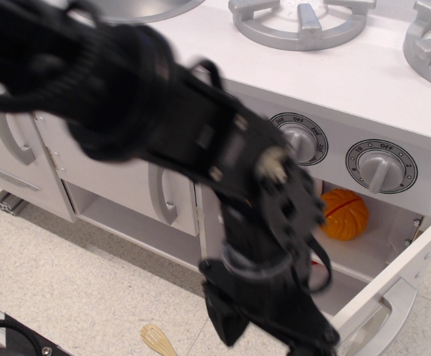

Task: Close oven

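The white toy oven [382,248] stands open. Its door [404,271] hangs swung out at the lower right, with the silver bar handle [384,317] at its outer edge. Inside, an orange ball [344,213] lies on the shelf. My black gripper [271,337] is low in front of the oven's left half, blurred, with its fingers spread apart and nothing between them. It is left of the door and not touching it. My arm hides the left part of the oven's inside.
Two grey knobs [380,165] show above the oven, with burners [300,18] on the white top. A windowless cupboard door with a vertical grey handle [161,194] is left of the oven. A wooden utensil [158,340] lies on the floor.
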You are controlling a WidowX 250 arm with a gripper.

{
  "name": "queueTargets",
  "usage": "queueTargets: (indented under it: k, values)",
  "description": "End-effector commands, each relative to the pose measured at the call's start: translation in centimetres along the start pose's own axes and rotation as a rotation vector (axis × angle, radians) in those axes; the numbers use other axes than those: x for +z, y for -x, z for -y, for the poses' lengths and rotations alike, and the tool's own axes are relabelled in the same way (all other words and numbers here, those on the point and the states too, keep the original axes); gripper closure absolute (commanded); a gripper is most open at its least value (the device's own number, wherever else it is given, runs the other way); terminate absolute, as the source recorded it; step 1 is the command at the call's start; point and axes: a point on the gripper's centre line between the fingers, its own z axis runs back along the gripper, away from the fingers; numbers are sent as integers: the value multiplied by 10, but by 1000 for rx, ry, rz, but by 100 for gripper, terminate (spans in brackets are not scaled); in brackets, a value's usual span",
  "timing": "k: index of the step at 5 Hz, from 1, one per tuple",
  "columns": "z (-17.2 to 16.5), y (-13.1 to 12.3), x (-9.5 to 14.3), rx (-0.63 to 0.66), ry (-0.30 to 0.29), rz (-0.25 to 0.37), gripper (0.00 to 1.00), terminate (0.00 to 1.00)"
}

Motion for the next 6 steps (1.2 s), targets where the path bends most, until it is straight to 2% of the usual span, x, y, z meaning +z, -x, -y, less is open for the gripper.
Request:
queueTargets:
  k: [1,2,3,5,6]
  values:
    - [7,1,-20,-36,-64,35,0,0]
    - [-5,-4,-16,-3,-78,51,0,0]
    - [-21,-9,-2,36,-52,54,0,0]
    - [-48,-16,13,88,-96,90,0,0]
    - [-46,-17,19,99,-91,96,0,0]
